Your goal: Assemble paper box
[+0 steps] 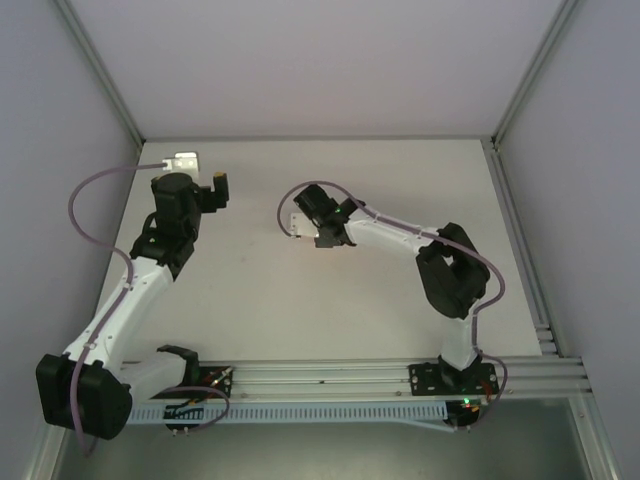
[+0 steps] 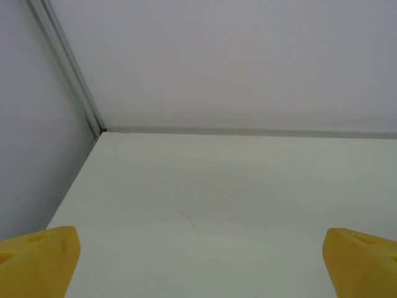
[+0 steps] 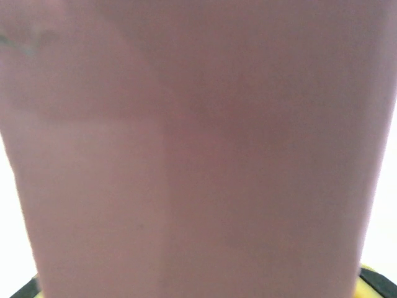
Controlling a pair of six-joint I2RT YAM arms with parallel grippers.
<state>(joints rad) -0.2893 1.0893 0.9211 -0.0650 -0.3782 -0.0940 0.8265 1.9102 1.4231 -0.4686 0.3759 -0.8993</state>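
Note:
The paper box (image 3: pixel 198 155) is a pink card surface pressed close to the right wrist camera; from above it is all but hidden under my right gripper. My right gripper (image 1: pixel 308 230) has the box between its jaws, and yellow fingertips (image 3: pixel 373 279) peek out at the box's lower edges, against its sides. My left gripper (image 1: pixel 198 170) sits near the far left corner of the table, apart from the box. Its yellow fingertips (image 2: pixel 43 261) stand wide apart, open, with bare table between them.
The white table (image 1: pixel 400 180) is enclosed by pale walls with metal corner posts (image 2: pixel 68 81). An aluminium rail (image 1: pixel 400 375) runs along the near edge at the arm bases. A metal strip (image 1: pixel 520 240) lines the right side.

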